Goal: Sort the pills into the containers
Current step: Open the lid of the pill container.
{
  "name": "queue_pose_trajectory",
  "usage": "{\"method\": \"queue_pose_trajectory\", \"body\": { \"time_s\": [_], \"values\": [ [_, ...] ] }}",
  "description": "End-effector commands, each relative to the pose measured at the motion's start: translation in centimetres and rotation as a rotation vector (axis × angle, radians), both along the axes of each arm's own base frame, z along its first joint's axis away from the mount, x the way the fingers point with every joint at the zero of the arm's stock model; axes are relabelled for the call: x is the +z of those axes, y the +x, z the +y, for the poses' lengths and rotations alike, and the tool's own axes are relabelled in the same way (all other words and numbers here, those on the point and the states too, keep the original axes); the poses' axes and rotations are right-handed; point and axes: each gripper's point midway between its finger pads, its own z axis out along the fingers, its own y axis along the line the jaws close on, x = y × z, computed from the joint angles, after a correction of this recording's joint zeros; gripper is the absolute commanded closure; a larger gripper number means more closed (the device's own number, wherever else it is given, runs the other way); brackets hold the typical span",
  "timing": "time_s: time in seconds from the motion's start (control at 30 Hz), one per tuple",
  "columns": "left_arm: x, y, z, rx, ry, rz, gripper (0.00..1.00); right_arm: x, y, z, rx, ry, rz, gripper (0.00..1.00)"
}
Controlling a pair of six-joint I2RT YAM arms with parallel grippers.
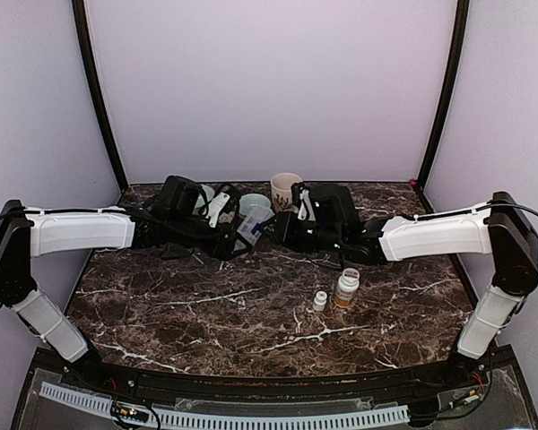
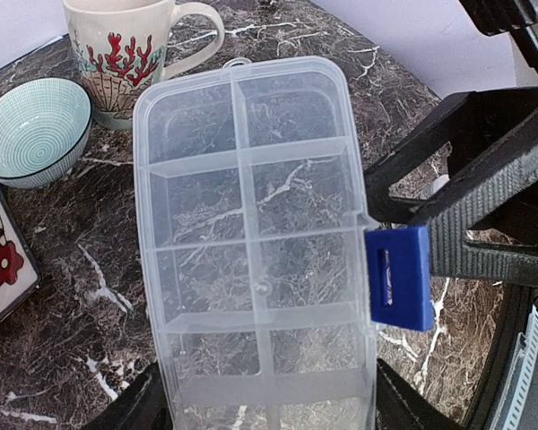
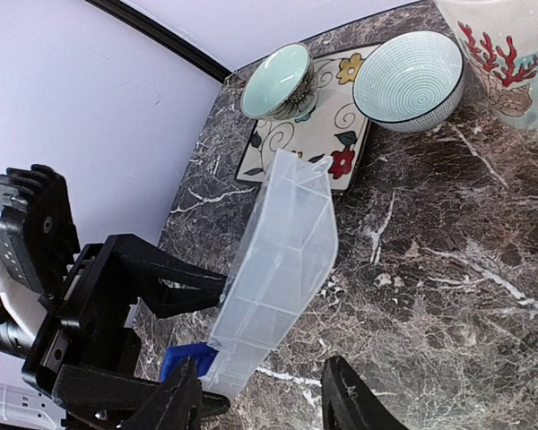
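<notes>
The clear organiser box (image 2: 251, 233) has its lid down and every compartment that shows is empty. My left gripper (image 2: 264, 408) is shut on its near end and holds it tilted above the marble table (image 1: 251, 313). It also shows in the top view (image 1: 248, 228) and the right wrist view (image 3: 282, 260). My right gripper (image 3: 262, 394) is open. One finger (image 2: 399, 278) touches the box's latch edge, and the other finger stands clear of the box. No loose pills show.
An amber pill bottle (image 1: 346, 288) and a small white bottle (image 1: 319, 301) stand right of centre. A coral-print mug (image 2: 125, 54), two pale green bowls (image 3: 408, 67) (image 3: 278, 81) and a floral tile (image 3: 309, 143) sit at the back.
</notes>
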Motion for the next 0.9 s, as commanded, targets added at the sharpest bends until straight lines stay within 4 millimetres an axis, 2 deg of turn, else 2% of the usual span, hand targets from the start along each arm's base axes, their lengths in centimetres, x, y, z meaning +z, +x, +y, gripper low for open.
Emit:
{"method": "queue_pose_trajectory", "body": {
  "time_s": [0.0,0.37,0.87],
  "values": [
    [1.0,0.7,-0.1,0.019,-0.005,-0.006,0.85,1.0,0.2,0.3,0.015,0.042,-0.021,0.54],
    [0.1,1.3,0.3,0.057,0.038,-0.008,0.85,0.8,-0.5,0.4,0.031,0.072,0.015,0.54],
    [-0.3,1.3,0.2,0.051,0.040,0.004,0.86,-0.2,-0.2,1.9,0.052,0.086,0.052,0.55]
  ]
}}
